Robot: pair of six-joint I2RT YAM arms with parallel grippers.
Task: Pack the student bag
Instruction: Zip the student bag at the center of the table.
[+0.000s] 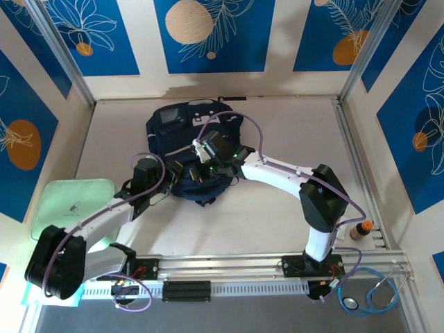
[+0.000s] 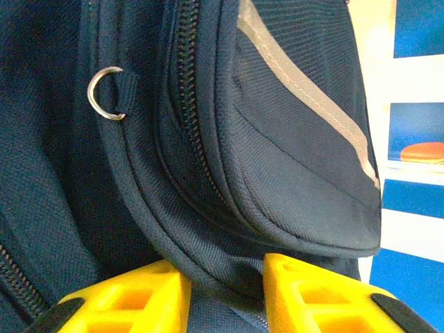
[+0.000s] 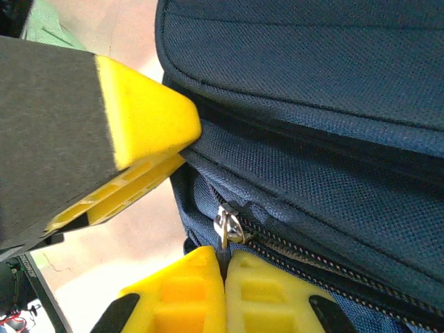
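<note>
Dark navy fabric: the student bag lies in the middle of the worktop. The left hand is narrow, straddling a padded seam at the bag's edge. The right hand is pinched tight on a metal zipper pull.

The left pincer straddles a piped seam of the student bag — fabric touching both yellow fingers — below a metal D-ring and grey stripe.
</note>
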